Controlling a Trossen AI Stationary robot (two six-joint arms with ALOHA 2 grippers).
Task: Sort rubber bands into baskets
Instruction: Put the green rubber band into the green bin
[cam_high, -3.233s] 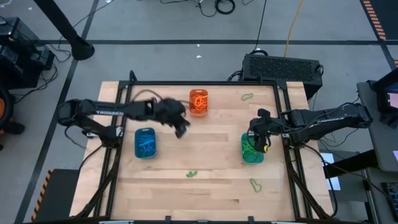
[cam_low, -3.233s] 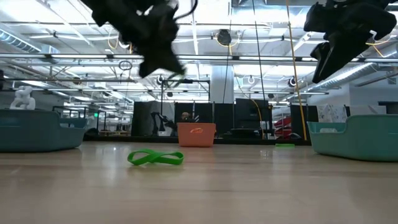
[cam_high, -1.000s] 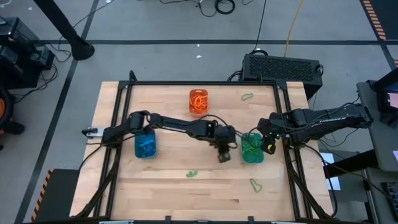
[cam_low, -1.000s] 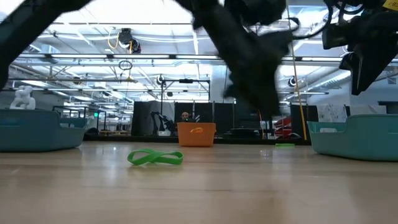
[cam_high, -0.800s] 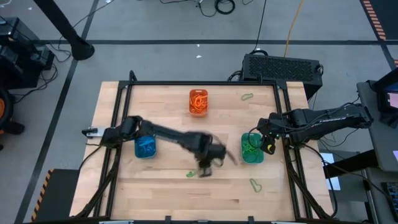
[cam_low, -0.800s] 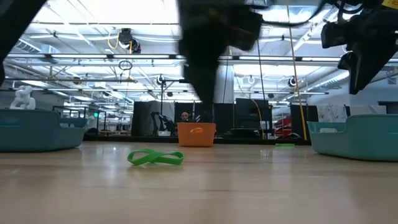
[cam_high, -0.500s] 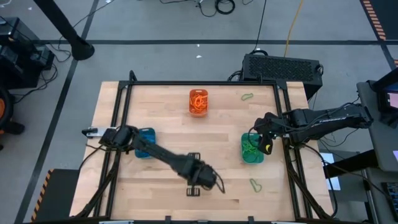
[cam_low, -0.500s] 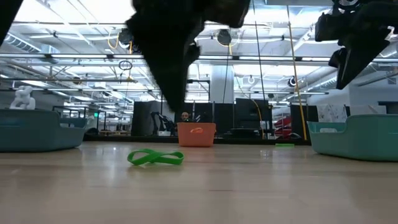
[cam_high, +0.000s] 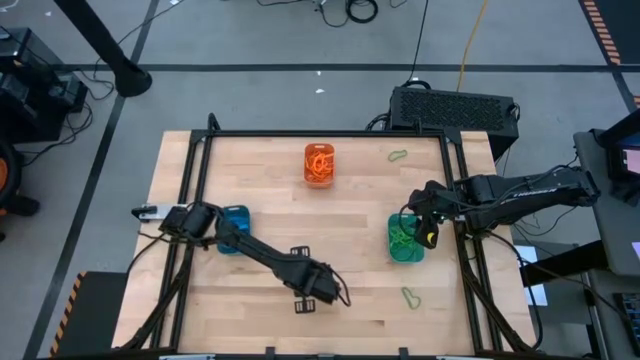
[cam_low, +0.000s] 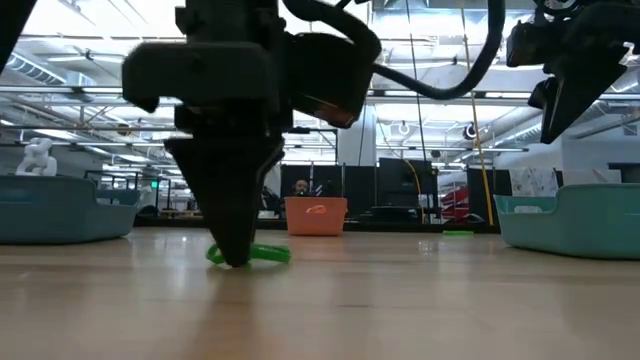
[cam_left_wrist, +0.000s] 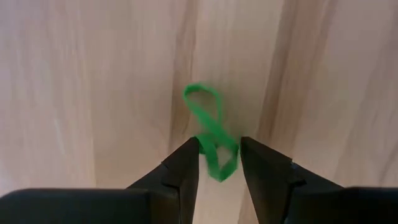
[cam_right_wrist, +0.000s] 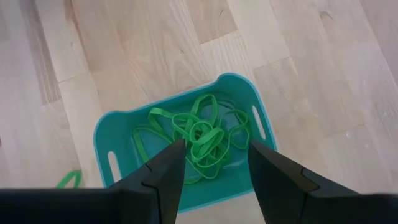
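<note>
A green rubber band (cam_left_wrist: 207, 127), twisted into a figure eight, lies flat on the wooden table near its front edge. My left gripper (cam_left_wrist: 219, 163) points straight down over it, open, one finger on each side of the band's nearer loop. In the low view its tips (cam_low: 235, 260) are just above the tabletop at the band's (cam_low: 268, 254) end. In the high view the left gripper (cam_high: 310, 292) hides the band. My right gripper (cam_right_wrist: 214, 163) hangs open above the teal basket (cam_right_wrist: 118, 140), which holds several green bands (cam_right_wrist: 199, 140).
The orange basket (cam_high: 319, 165), holding orange bands, stands at the far middle. The blue basket (cam_high: 236, 222) is at the left, partly under my left arm. Loose green bands lie at the far right (cam_high: 398, 155) and near the front right (cam_high: 410, 296). The teal basket (cam_high: 405, 240) stands at the right.
My left gripper has swept from beside the teal basket toward the table's near edge and somewhat left. It has sunk and tipped to point straight down, ending over the green band. The band has kept still. My right gripper has tipped slightly above the teal basket.
</note>
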